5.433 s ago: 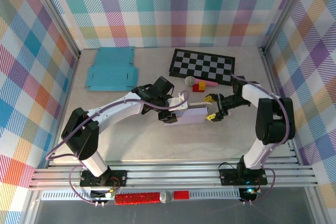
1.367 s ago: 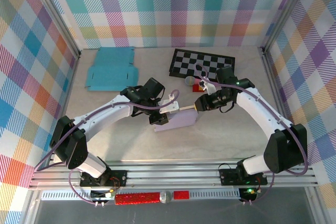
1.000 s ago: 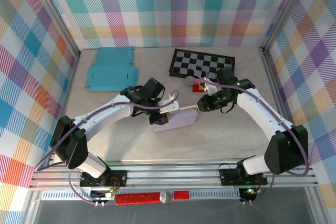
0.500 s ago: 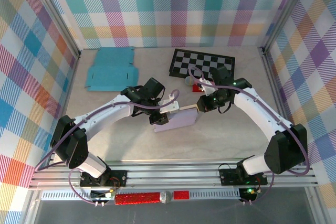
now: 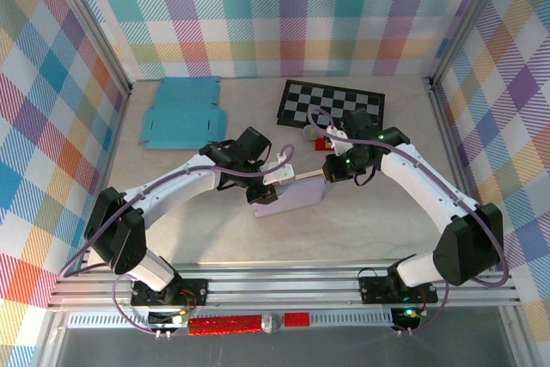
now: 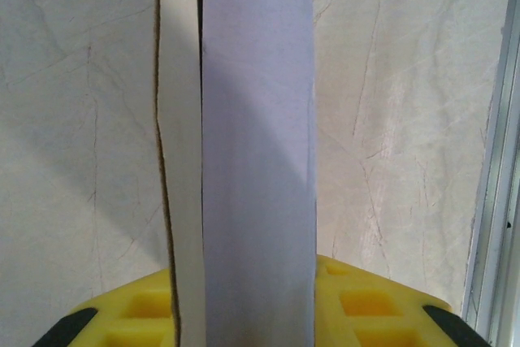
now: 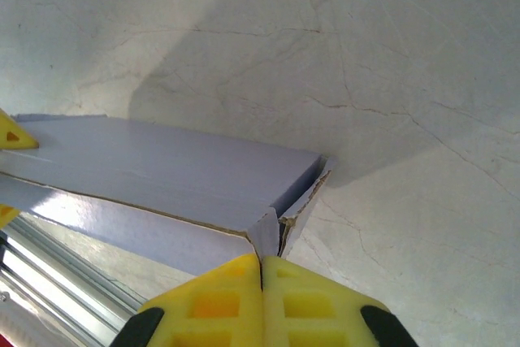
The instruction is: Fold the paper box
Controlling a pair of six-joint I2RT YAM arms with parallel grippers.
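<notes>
Lavender paper makes up the box (image 5: 288,198), which sits mid-bench (image 5: 361,229) between the two arms. Its long axis runs left to right in the top view, the right end tipped a little toward the far wall. The left claw (image 5: 271,181) reaches in at the box's left end. In its wrist view the yellow pads stand part-way apart, and a lavender strip with a bare card edge beside it fills the gap. The right claw (image 5: 323,173) is at the right end, its pads pressed together on a thin corner flap. Behind the box lie a checkerboard (image 5: 331,105) and a small red block (image 5: 323,141) just beside the right arm. A flat blue blank (image 5: 182,112) lies well apart at far left.
</notes>
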